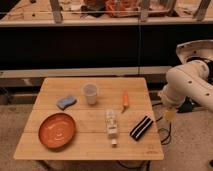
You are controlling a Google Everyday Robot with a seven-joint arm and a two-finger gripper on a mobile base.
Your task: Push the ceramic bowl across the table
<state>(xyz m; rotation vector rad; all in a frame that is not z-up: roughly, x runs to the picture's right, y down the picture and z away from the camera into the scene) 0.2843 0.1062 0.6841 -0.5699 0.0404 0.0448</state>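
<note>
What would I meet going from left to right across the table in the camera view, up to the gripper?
Bowl → cup → bottle → orange stick → black block → gripper, beyond the table's right edge.

Warm, fairly dim light falls evenly on the table (pixel 90 127), the pincer (pixel 170 114) hanging beside its right edge.

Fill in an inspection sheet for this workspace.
Surface: table, light wooden planks.
Job's things: ceramic bowl, upright near the front-left corner, untouched.
Clutter: cup, blue sponge, orange stick, bottle lying down, black striped block.
Gripper: gripper open, empty, hanging beyond the table's right edge.
Cables: dark cable apparently on the floor right of the table.
Surroundings: dark counter behind.
</note>
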